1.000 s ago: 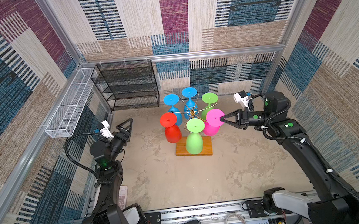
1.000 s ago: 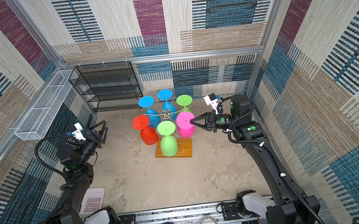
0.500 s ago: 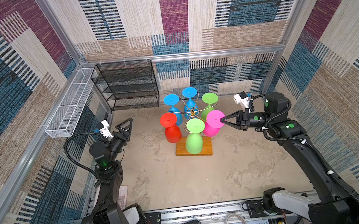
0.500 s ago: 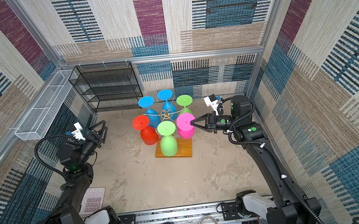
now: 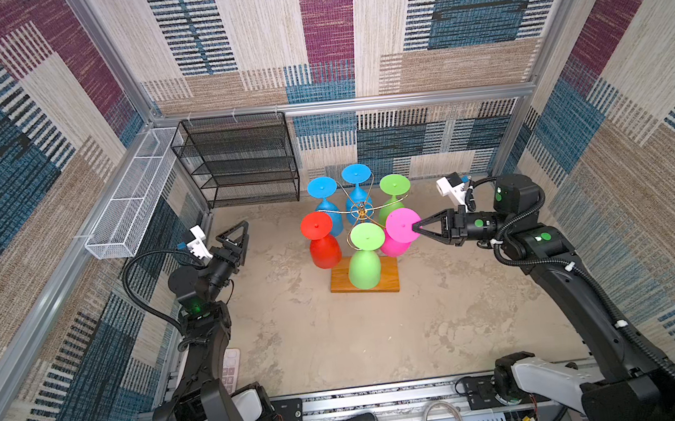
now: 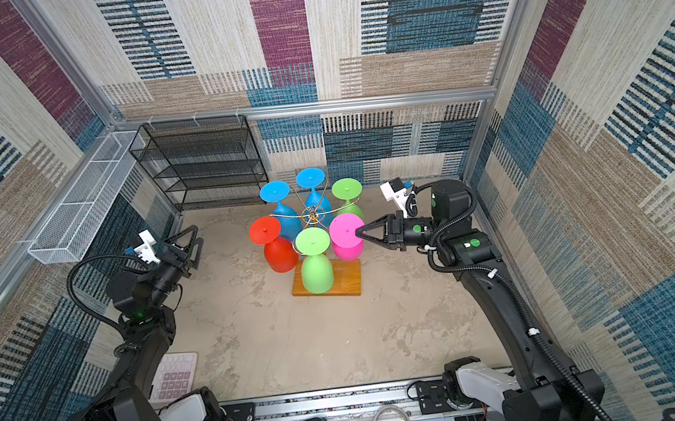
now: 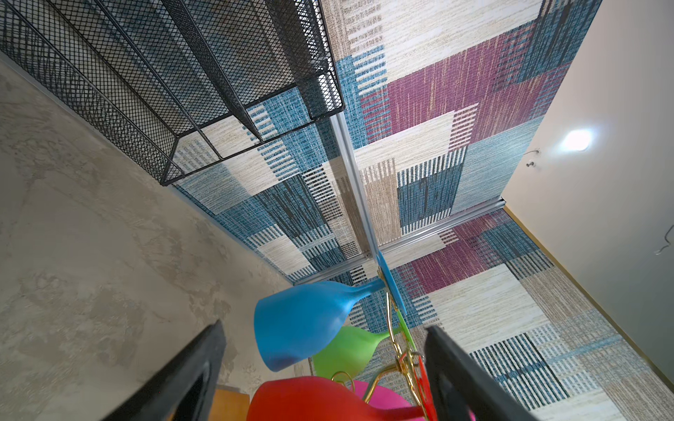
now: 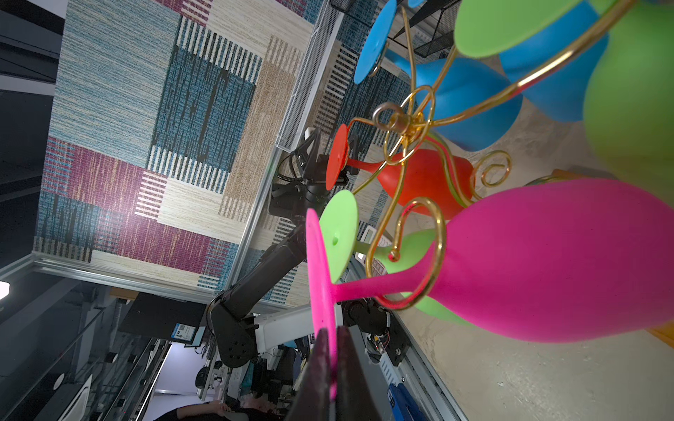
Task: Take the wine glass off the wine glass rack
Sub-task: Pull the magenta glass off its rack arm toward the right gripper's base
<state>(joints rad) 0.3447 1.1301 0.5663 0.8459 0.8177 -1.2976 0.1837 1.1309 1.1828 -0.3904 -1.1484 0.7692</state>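
Horizontally, right end effector (image 5: 415, 226) pinches pink wine glass (image 5: 398, 231); left end effector (image 5: 240, 238) gapes.

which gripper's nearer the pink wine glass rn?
Right. The right gripper is shut on the foot rim of the pink wine glass. The left gripper hangs open to the left of the wine glass rack, on the same side as the red wine glass.

The pink wine glass (image 5: 398, 223) is hung upside down, its stem caught in a gold wire curl of the wine glass rack (image 5: 389, 276), whose orange-brown wooden base is set on the counter (image 5: 338, 336).
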